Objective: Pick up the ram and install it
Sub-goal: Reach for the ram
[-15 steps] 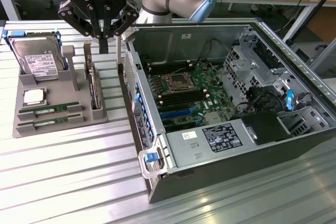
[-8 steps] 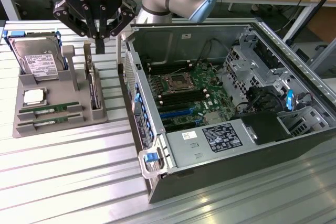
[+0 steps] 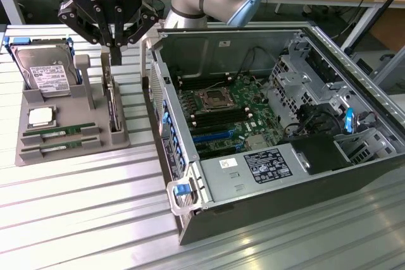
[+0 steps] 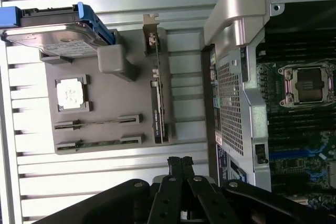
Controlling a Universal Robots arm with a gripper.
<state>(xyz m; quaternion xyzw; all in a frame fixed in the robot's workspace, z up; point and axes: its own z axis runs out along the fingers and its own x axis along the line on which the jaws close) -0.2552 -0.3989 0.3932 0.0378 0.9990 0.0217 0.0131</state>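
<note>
Pre-grasp stage, I'd say: ram (image 3: 60, 145) sat untouched in the front slot of the tray (image 3: 73, 112) at mid-left, long axis running left-right across frame, end effector (image 3: 118, 52) hovering beyond it at upper left, fully closed and empty, so a pick would need jaws opened and squared across the stick.

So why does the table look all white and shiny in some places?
Exterior view: light bounces off the ribbed metal table, making pale streaks in front of the computer case. Wrist view: glare whitens the table beside the grey tray and washes out the top of the processor chip, while the inside of the case looks dark.
</note>
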